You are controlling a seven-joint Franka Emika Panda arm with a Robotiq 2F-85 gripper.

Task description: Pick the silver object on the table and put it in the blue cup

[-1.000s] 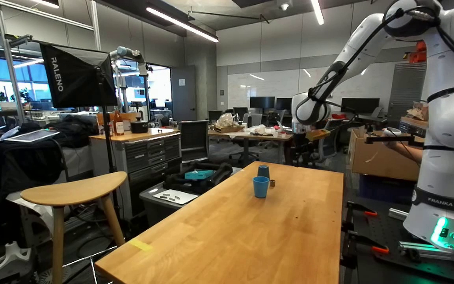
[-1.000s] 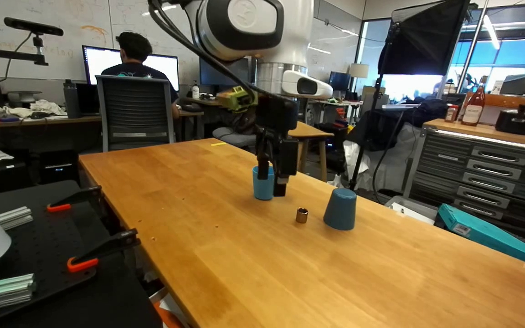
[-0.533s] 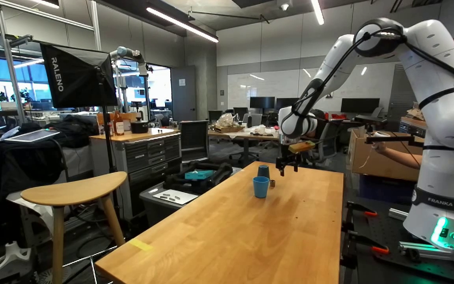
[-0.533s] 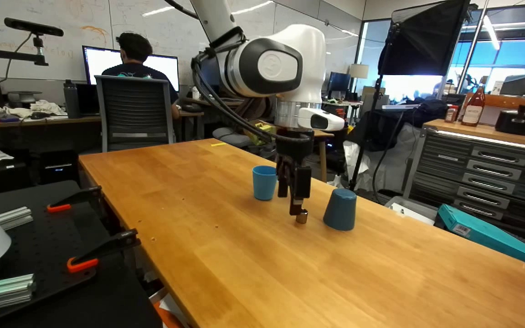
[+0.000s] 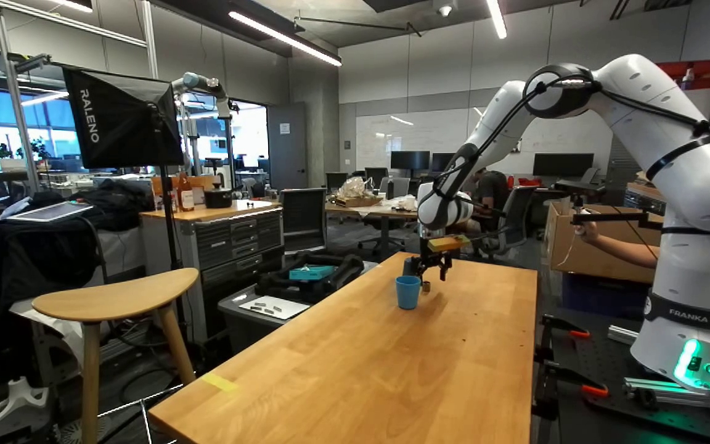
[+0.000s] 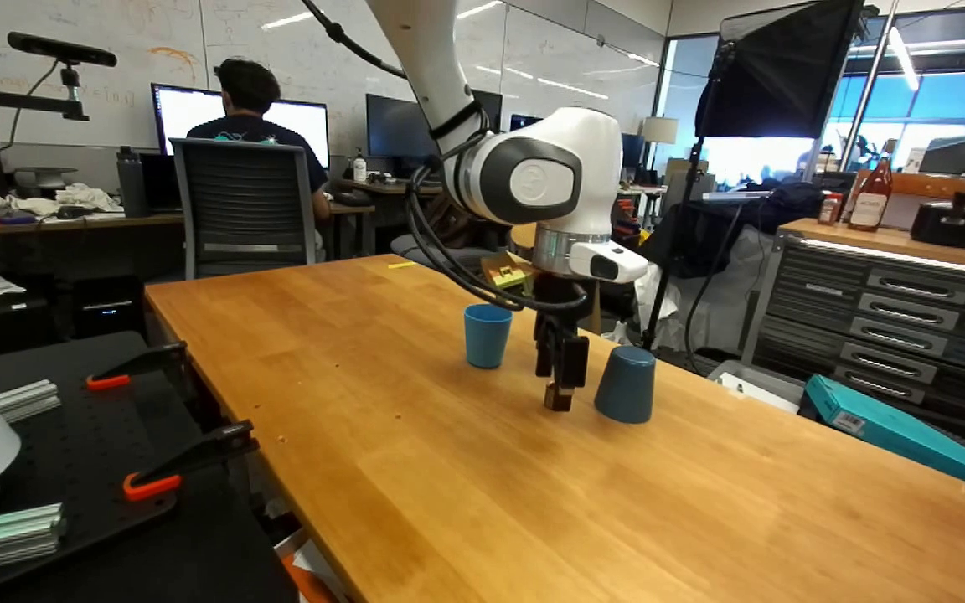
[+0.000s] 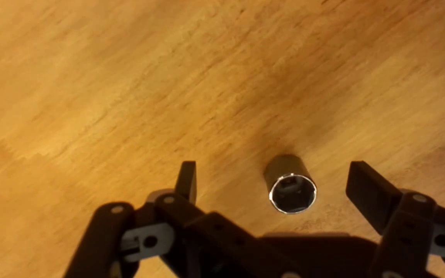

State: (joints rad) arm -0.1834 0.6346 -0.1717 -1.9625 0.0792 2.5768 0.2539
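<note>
Bright blue and set mouth upward on the wooden table (image 6: 449, 469), the blue cup (image 6: 487, 337) seems to be placed so that something can be dropped straight in. Its neighbour, a darker cup (image 6: 626, 385), is turned upside down, so no opening is offered there and it can hardly be meant as the target. Near both, touching neither, the silver object (image 7: 288, 178) is stood on end on the table. The jaws are spread wide and nothing is gripped; in the wrist view a gap is seen on either side of the object, an arrangement presumably chosen so that its wall can be pinched from two sides. It is not centred, though — it is seen nearer the pad (image 7: 371, 195) at that view's right — so a slight sideways correction may be needed. How low the jaws are held against its rim cannot be told.

As for looks, a short hollow cylinder of polished metal is shown, open end up. Its rim is drawn as a thin bright ring, its inside is dark, and its wall is browned by what is probably reflected wood.
</note>
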